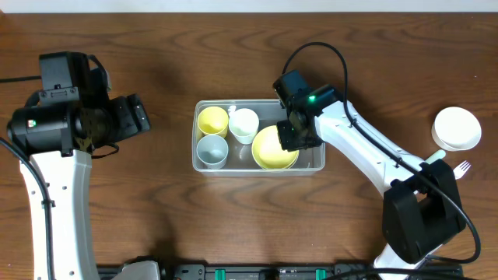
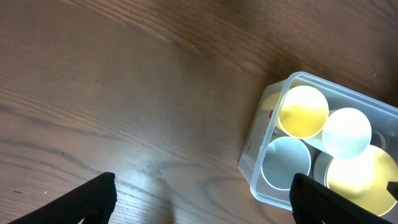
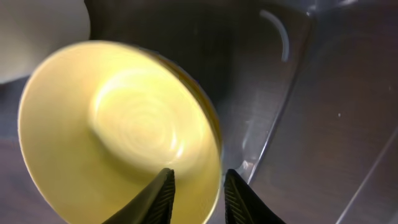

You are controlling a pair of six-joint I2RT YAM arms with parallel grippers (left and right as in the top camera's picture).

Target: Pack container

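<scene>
Just wooden table (image 1: 156,222) under container (image 1: 313,162)

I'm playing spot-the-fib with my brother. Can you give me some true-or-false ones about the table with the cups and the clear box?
1. The yellow bowl is inside the container. True.
2. Three cups stand in the container. True: a yellow cup, a white cup and a pale blue cup.
3. The white bowl is packed in the container. False: it sits out on the table, far to the right.
4. The left gripper holds a cup. False: it is open, empty and away from the container.
5. The right gripper is over the white bowl. False: it is at the yellow bowl's rim.
</scene>
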